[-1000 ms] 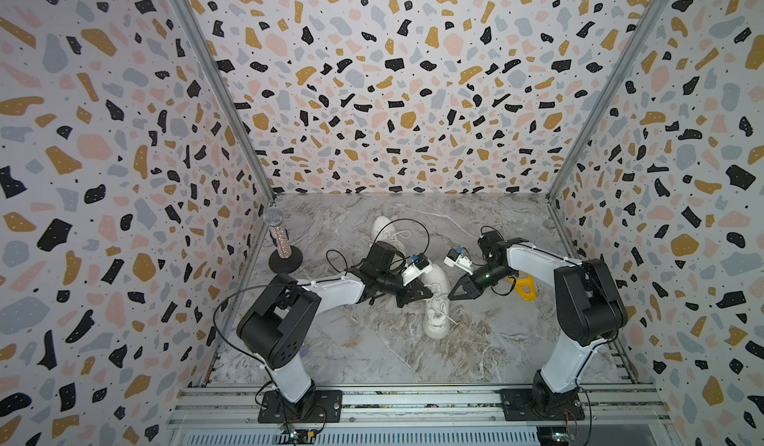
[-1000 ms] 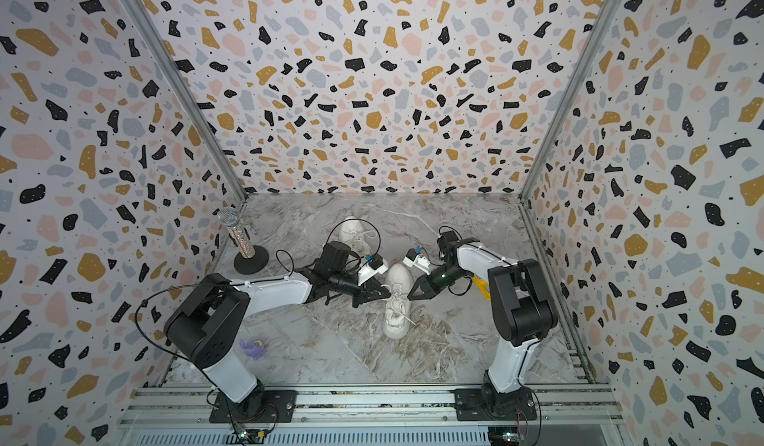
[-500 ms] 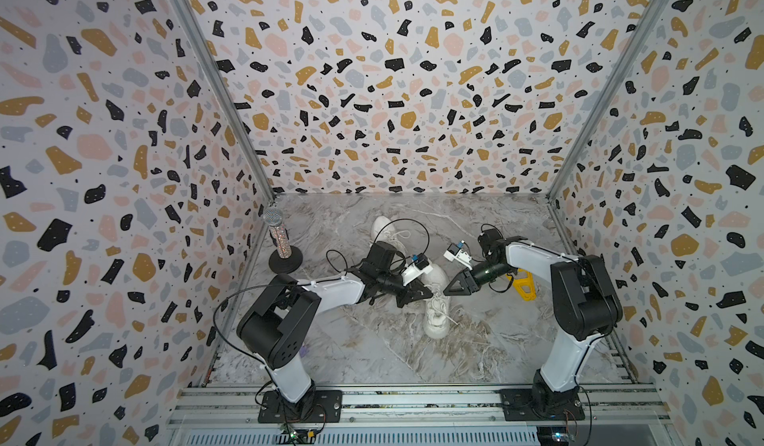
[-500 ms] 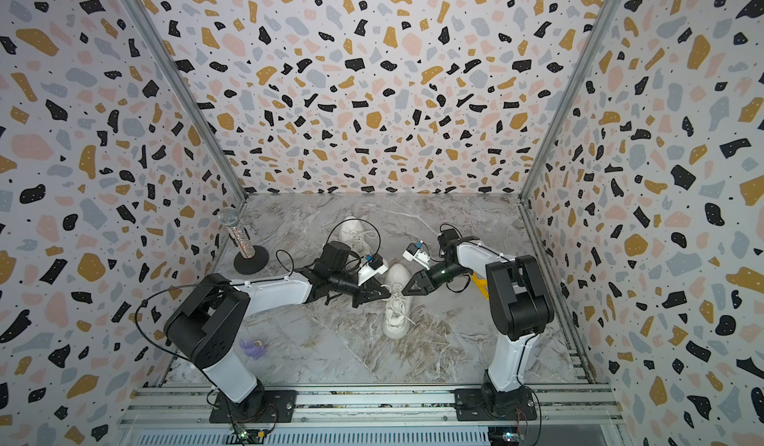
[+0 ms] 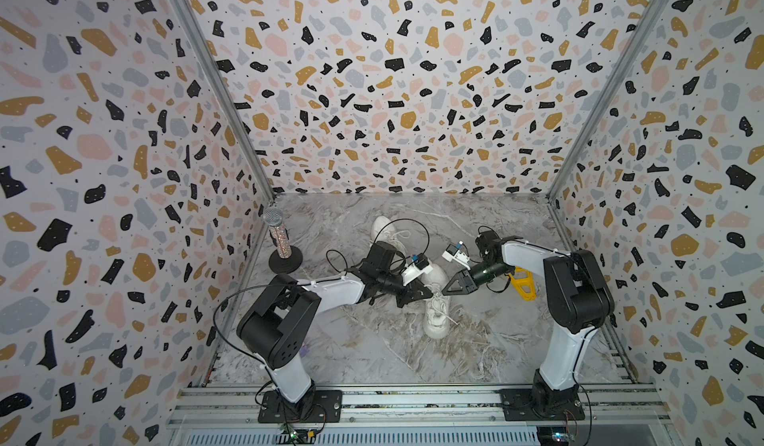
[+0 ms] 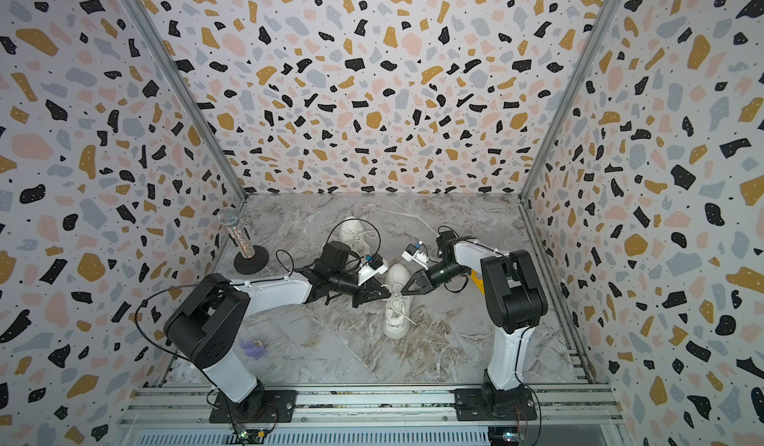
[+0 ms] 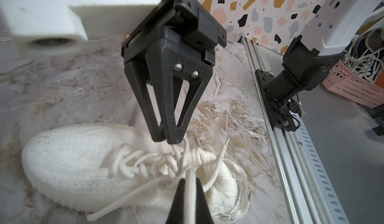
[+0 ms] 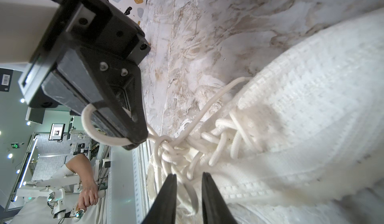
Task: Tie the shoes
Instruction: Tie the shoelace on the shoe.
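Observation:
One cream knit shoe lies mid-table with its toe toward the back wall, also visible in the other top view. The second shoe lies behind it, partly hidden by my left arm. My left gripper is shut on a white lace of the near shoe; a loop of that lace curls out behind its tips. My right gripper faces it across the shoe's tongue, fingers apart, with a loose lace strand lying in the gap. Both tips almost meet over the lacing knot.
A glittery microphone on a round black stand stands at the back left. A yellow plastic piece lies by my right arm, and a small purple thing by my left base. Patterned walls close three sides; a metal rail runs along the front.
My right gripper has shifted a little leftward, closer to the shoe and the left gripper. The left arm and both shoes have stayed put.

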You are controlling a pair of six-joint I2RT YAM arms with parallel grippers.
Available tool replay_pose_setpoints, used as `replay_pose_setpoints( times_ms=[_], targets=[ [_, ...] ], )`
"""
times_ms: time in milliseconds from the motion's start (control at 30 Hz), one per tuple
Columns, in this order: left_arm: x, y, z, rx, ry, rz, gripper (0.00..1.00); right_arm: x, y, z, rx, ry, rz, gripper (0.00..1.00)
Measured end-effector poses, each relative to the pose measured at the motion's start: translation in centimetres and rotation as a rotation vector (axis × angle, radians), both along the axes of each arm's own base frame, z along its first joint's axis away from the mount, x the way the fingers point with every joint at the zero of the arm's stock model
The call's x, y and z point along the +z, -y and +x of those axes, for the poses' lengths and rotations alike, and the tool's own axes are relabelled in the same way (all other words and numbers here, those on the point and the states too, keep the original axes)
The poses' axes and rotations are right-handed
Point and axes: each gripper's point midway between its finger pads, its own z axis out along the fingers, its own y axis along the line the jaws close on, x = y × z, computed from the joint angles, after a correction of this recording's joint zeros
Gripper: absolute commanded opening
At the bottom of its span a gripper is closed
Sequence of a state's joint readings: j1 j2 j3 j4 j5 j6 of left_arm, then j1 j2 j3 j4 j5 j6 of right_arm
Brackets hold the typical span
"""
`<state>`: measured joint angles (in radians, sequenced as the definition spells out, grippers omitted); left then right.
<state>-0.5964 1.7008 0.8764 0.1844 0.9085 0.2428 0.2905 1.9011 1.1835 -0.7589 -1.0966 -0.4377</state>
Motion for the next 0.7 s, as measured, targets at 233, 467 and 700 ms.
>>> replay_pose_setpoints(
  times_ms=[233, 467, 700],
  targets=[
    [0.00, 0.00, 0.00, 0.000, 0.000, 0.000, 0.00, -0.24, -0.23, -0.49, 0.013, -0.023, 0.001, 0.22],
    [0.00, -0.01, 0.01, 0.000, 0.000, 0.000, 0.00, -0.41, -0.24, -0.61, 0.015, -0.037, 0.003, 0.08],
    [-0.01, -0.01, 0.02, 0.001, 0.000, 0.000, 0.00, -0.72, -0.05, -0.61, 0.013, -0.038, -0.020, 0.00]
  ],
)
